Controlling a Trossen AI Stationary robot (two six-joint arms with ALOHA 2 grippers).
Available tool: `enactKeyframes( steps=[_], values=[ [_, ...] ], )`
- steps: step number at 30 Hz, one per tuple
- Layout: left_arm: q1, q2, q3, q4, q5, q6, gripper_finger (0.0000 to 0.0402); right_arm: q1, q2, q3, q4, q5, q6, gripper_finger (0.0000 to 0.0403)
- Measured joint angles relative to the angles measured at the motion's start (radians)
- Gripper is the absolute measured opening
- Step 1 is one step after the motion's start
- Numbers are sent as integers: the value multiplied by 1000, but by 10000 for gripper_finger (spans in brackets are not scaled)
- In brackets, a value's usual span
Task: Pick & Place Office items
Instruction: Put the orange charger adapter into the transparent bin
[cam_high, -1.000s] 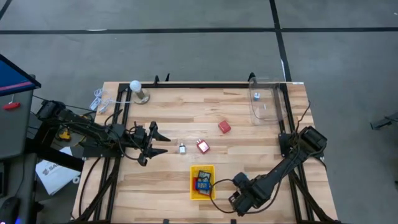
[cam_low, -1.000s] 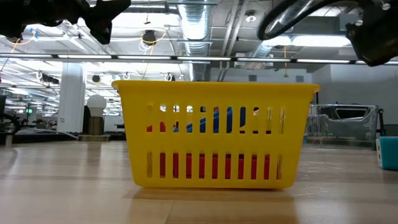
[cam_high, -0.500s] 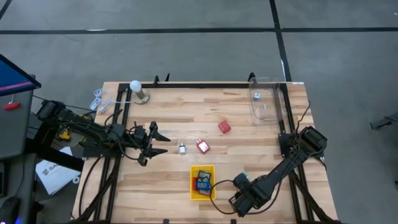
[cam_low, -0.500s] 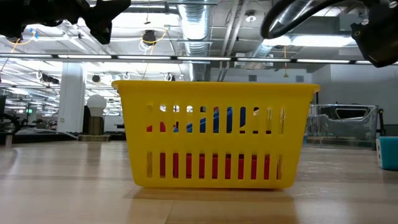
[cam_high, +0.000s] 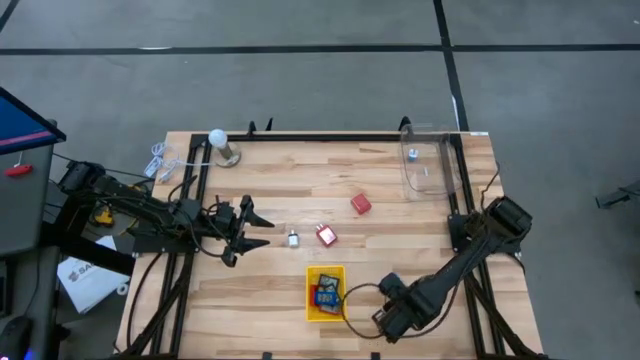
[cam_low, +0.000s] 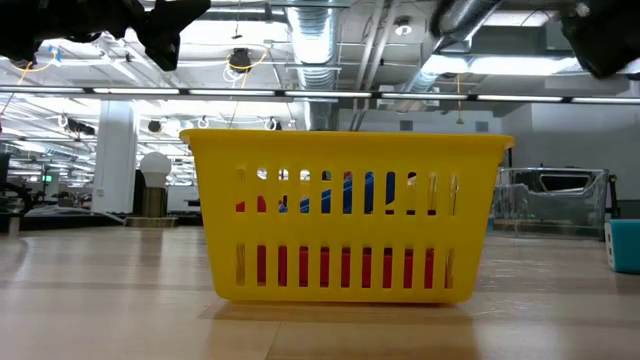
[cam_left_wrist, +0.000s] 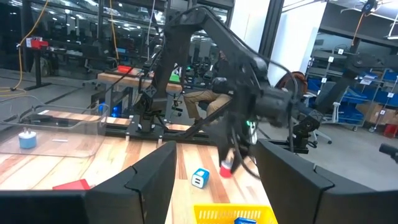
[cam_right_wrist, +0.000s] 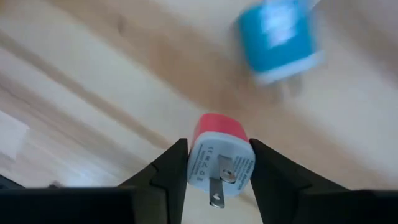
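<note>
The right gripper (cam_right_wrist: 217, 171) has its two dark fingers closed narrowly on a small red-and-white plastic plug adapter (cam_right_wrist: 219, 157), one finger on each flat side. The plug's red body points away from the wrist, and its white face with the two metal prongs looks back toward the camera. So the plug's long axis runs along the fingers, not across them, and the hold looks centred.

In the high view this gripper (cam_high: 388, 318) sits near the table's front edge, at about five o'clock from the table's middle. The yellow slotted plastic basket (cam_high: 325, 293) lies just beside it, at about ten o'clock from the fingers. Several red and blue office pieces already lie inside the basket. The coming move, as I judge it, is a short carry toward ten o'clock and over the basket wall before release. The low view shows that wall standing tall, so the plug needs height first.

A small blue-and-white plug block (cam_right_wrist: 278, 40) rests on the wood just ahead of the held plug, still to be collected. Other pieces wait further in: a red block (cam_high: 361, 204), a red-and-white piece (cam_high: 326, 235) and a small white piece (cam_high: 293, 239).

The left gripper (cam_high: 250, 229) waits at about nine o'clock from the table's middle, fingers parted and empty. It is nearer those three loose pieces than the right arm is.
</note>
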Motion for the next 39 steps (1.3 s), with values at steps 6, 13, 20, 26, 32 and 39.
enactKeyframes(
  steps=[6,13,20,26,32,39],
  values=[
    [1,0,0,0,0,12,214,-49,-180,0,-163,186,-13,131],
    [1,0,0,-9,-16,13,214,-257,-354,0,-390,329,-135,138],
    [1,0,0,-44,-17,15,214,-626,-445,0,-433,381,-435,135],
    [1,0,0,-128,-20,86,214,-936,-496,0,-421,374,-637,135],
    [7,-38,-37,-142,-21,174,214,-1092,-511,0,-420,361,-735,135],
    [65,-362,-196,-145,-27,152,214,-1186,-503,0,-385,353,-830,135]
  ],
)
